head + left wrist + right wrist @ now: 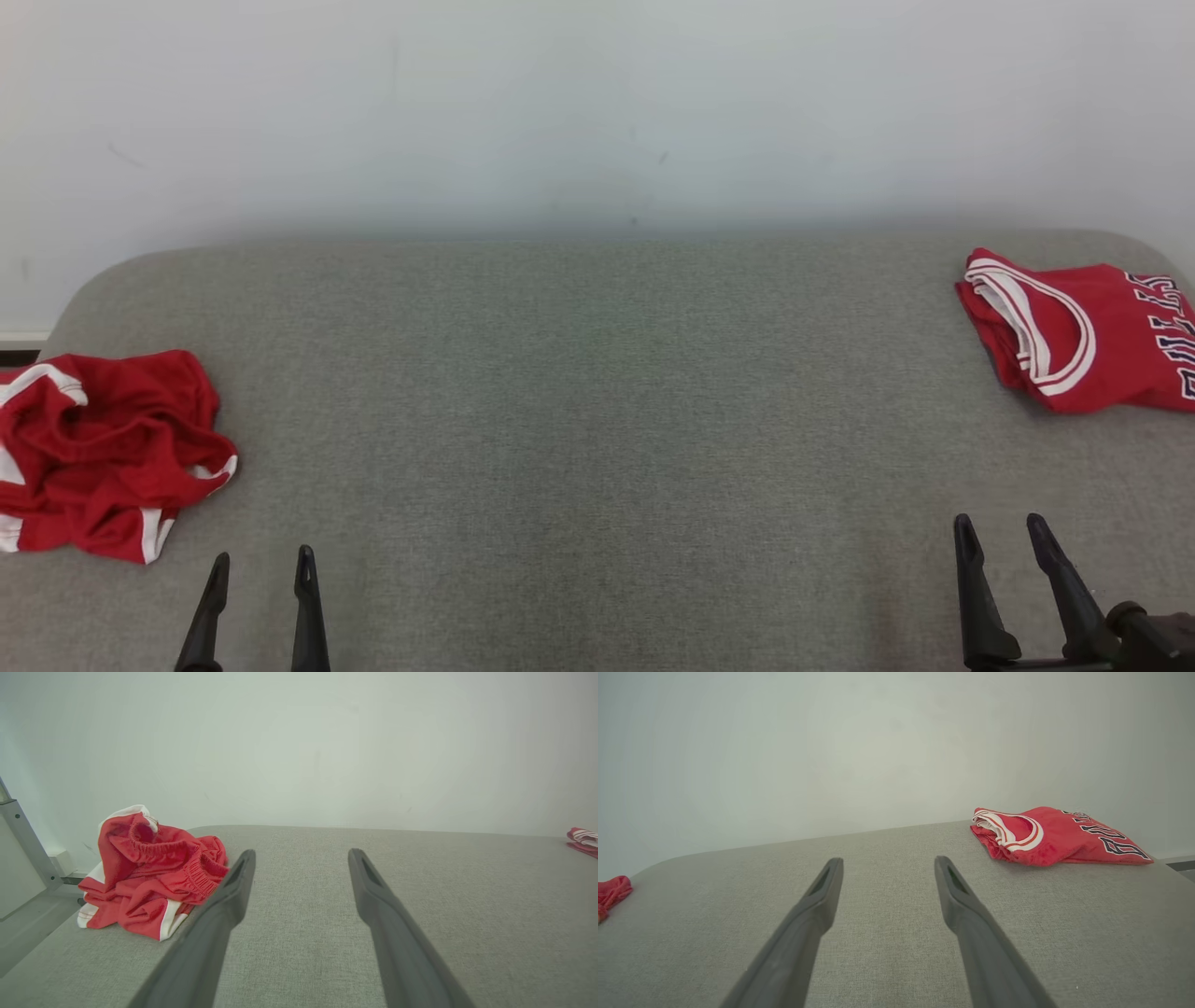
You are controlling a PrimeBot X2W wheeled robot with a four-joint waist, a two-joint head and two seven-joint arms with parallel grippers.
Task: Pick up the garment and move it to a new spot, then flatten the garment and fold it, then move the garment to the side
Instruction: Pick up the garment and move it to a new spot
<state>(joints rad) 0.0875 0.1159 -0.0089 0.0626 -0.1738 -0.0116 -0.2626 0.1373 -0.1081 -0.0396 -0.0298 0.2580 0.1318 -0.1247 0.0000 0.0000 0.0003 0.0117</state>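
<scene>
Crumpled red garment sits at the left edge of the worktop, just ahead and left of the left jaws, not touching them. Left jaws and right jaws are both spread wide, holding nothing. A folded red jersey lies far right, beyond the right jaws.

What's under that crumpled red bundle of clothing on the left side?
The crumpled red garment lies on the grey fabric surface, near its left edge. Its heaped folds cover the patch beneath, so anything hidden there cannot be seen.
</scene>
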